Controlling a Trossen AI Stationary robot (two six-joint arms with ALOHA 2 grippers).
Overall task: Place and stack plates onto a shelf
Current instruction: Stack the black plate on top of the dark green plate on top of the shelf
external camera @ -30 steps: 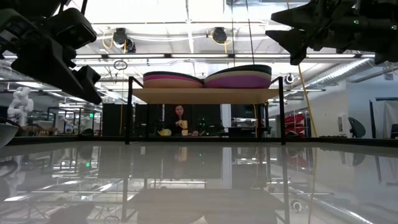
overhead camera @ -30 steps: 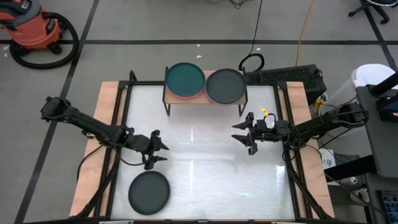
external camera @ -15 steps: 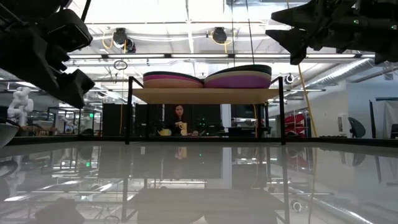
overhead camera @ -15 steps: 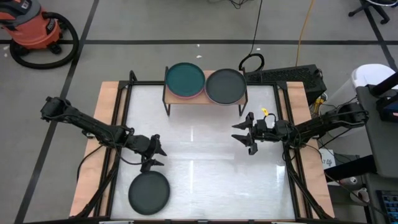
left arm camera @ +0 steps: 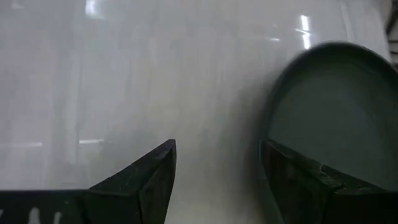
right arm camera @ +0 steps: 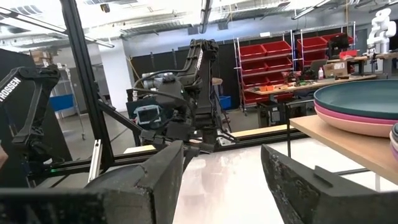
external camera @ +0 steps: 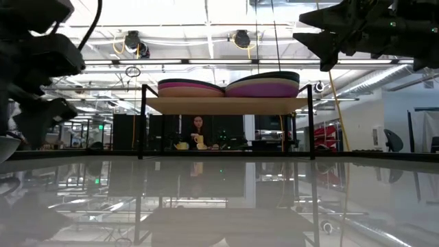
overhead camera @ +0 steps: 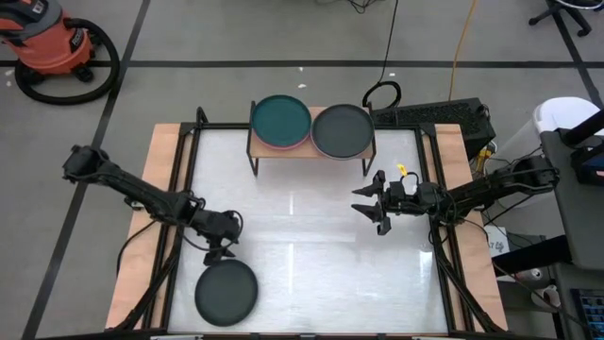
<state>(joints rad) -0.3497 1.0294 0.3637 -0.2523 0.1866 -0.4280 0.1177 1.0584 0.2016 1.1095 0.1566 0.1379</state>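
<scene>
A dark grey plate (overhead camera: 226, 291) lies flat on the white table near its near-left corner; in the left wrist view this plate (left arm camera: 336, 112) fills the right side. My left gripper (overhead camera: 217, 251) (left arm camera: 217, 165) is open, tipped downward just beyond the plate's far rim, one finger over that rim, one over bare table. The shelf (overhead camera: 311, 149) (external camera: 226, 105) stands at the far edge and bears two plate stacks, one topped by a teal plate (overhead camera: 281, 119) and one by a dark grey plate (overhead camera: 341, 130). My right gripper (overhead camera: 370, 212) (right arm camera: 217, 168) is open, hovering right of centre.
Black metal frame rails run along the table's left and right sides (overhead camera: 184, 189). The table's middle (overhead camera: 302, 236) is bare white surface. A vacuum cleaner (overhead camera: 52, 47) and cables lie on the floor beyond. A person (external camera: 197, 134) sits in the room behind the shelf.
My left gripper has moved toward the near edge, closer to the dark plate on the table, and has tipped to point more steeply downward. It has stayed open. The plate has not moved.
</scene>
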